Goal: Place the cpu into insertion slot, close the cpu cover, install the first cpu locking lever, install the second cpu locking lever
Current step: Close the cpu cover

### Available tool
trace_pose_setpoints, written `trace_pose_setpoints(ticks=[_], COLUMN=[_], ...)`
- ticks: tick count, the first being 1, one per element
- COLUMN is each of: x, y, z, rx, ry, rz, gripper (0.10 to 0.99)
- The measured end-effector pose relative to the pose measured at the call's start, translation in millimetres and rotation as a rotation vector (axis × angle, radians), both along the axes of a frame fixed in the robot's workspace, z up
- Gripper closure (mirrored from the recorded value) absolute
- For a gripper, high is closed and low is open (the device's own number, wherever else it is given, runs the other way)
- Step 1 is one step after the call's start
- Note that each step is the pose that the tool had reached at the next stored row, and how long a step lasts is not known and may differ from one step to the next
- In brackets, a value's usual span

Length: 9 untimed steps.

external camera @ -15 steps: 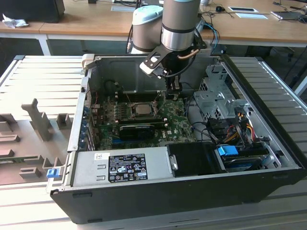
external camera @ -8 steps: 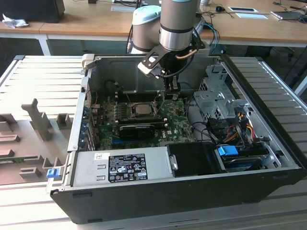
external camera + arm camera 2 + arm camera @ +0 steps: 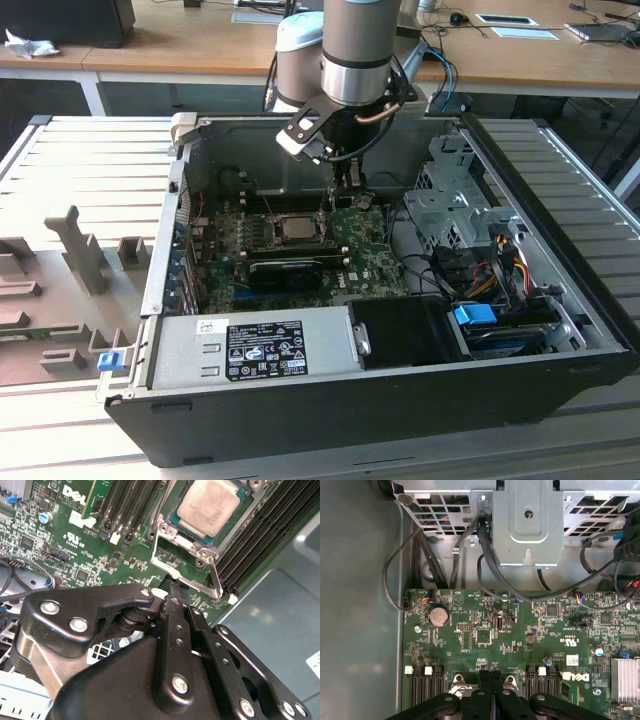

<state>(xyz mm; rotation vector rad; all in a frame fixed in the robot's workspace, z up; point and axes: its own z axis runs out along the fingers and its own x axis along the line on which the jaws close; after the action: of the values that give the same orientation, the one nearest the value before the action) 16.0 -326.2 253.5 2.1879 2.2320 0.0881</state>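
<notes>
In the exterior view the cpu (image 3: 295,228) sits in the slot (image 3: 272,232) on the green board (image 3: 372,258), and the gripper (image 3: 350,193) hangs just beside it toward the exterior view's right. In the second wrist view the cover (image 3: 215,577) is swung open off the bare cpu. The gripper's fingers (image 3: 173,611) are pressed together, their tips at the cover's edge.

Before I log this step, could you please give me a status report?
Status: gripper shut, tips at raised cpu cover; cpu seated, uncovered; nothing in the way.
</notes>
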Motion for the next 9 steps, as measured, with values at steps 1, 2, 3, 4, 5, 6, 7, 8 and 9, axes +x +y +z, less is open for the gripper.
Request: trace_pose_setpoints(ticks=[1, 2, 3, 4, 5, 6, 7, 8, 9], x=[-1.4, -1.9, -2.5, -3.4, -4.4, -5.0, -5.6, -6.3, -7.1], y=[0.0, 0.0, 0.0, 0.0, 0.0, 0.0, 0.0, 0.0, 0.0], z=[0.0, 0.0, 0.0, 0.0, 0.0, 0.0, 0.0, 0.0, 0.0], rx=[0.000, 0.000, 0.000, 0.000, 0.000, 0.000, 0.000, 0.000, 0.000], ry=[0.0000, 0.0000, 0.0000, 0.0000, 0.0000, 0.0000, 0.0000, 0.0000, 0.0000], rz=[0.000, 0.000, 0.000, 0.000, 0.000, 0.000, 0.000, 0.000, 0.000], gripper=[0.980, 0.980, 0.980, 0.980, 0.980, 0.980, 0.980, 0.980, 0.980])
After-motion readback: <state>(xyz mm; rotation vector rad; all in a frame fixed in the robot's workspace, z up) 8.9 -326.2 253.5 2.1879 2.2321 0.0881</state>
